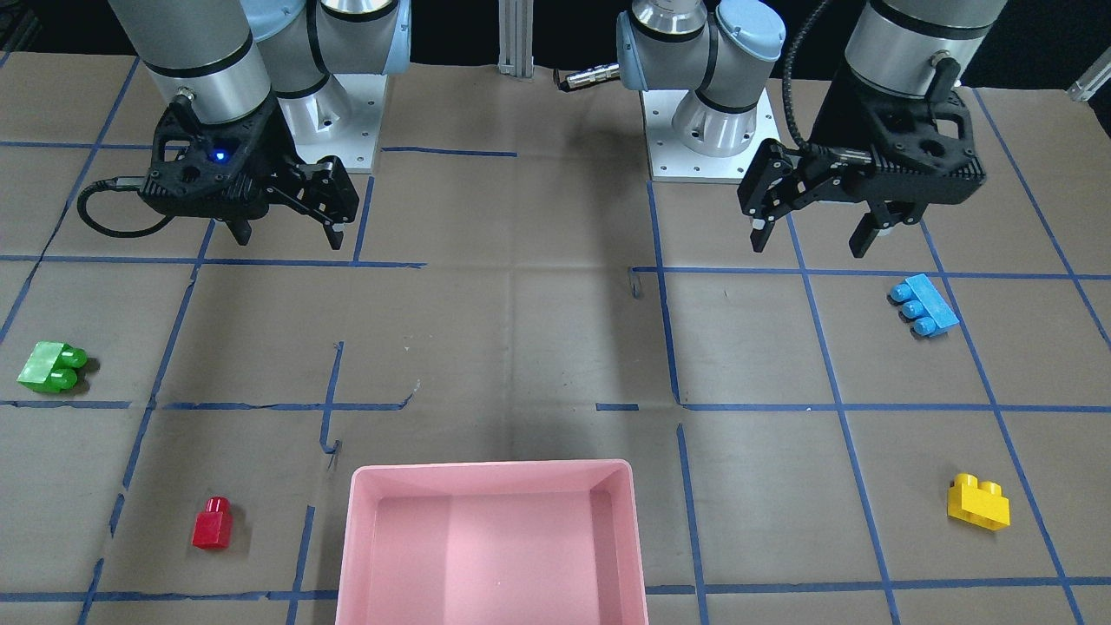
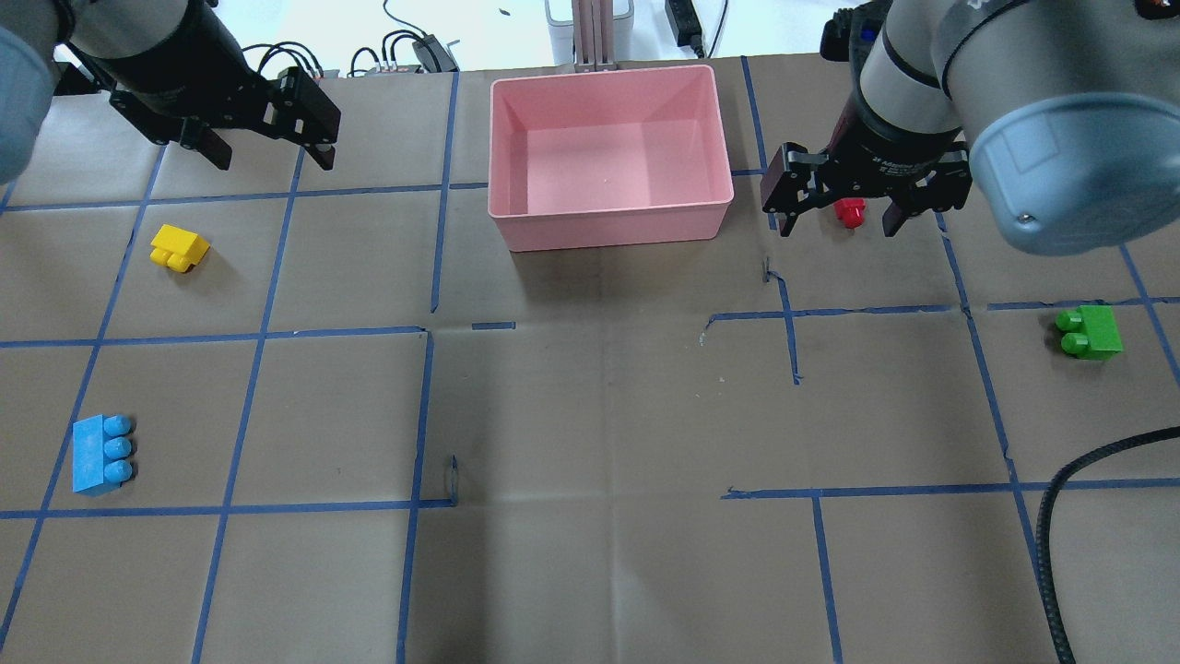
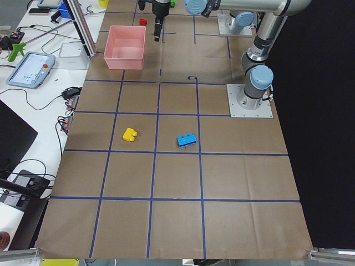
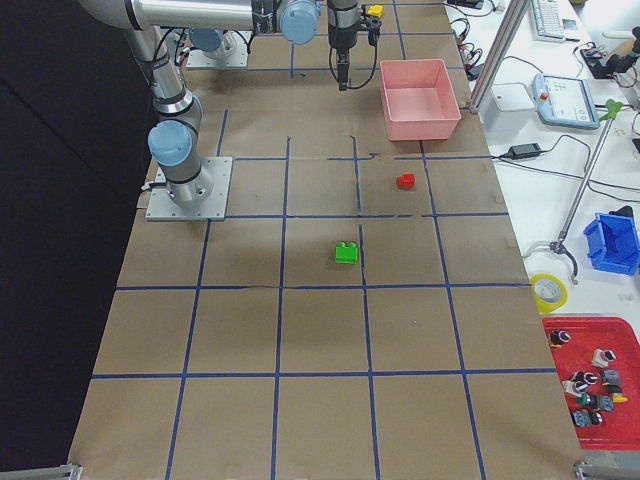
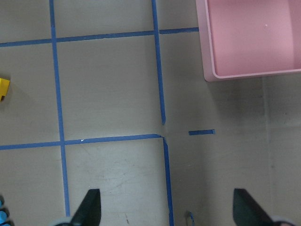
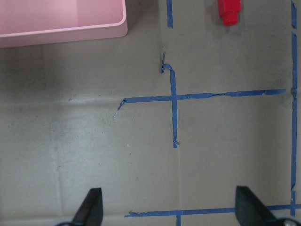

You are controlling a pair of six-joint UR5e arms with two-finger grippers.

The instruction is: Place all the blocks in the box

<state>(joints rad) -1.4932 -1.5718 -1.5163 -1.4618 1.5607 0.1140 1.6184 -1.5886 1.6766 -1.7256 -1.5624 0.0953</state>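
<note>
Box (image 1: 490, 467) empty, 0/4 done: green block (image 1: 52, 367), red block (image 1: 212, 523), blue block (image 1: 924, 305), yellow block (image 1: 978, 502) all loose on table (image 1: 555, 347); left gripper (image 1: 811, 243) & right gripper (image 1: 288, 236) spread wide, nothing held.

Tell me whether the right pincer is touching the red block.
Apart. The front-facing view shows a wide gap between the right pincer and the red block; the right wrist view agrees.

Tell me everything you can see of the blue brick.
The blue brick is glossy plastic, a flat slab with three rounded studs in a row. It lies on its side on the paper-covered table, studs pointing toward the table's middle, on the robot's left, apart from the box. Nothing but the table touches it.
</note>
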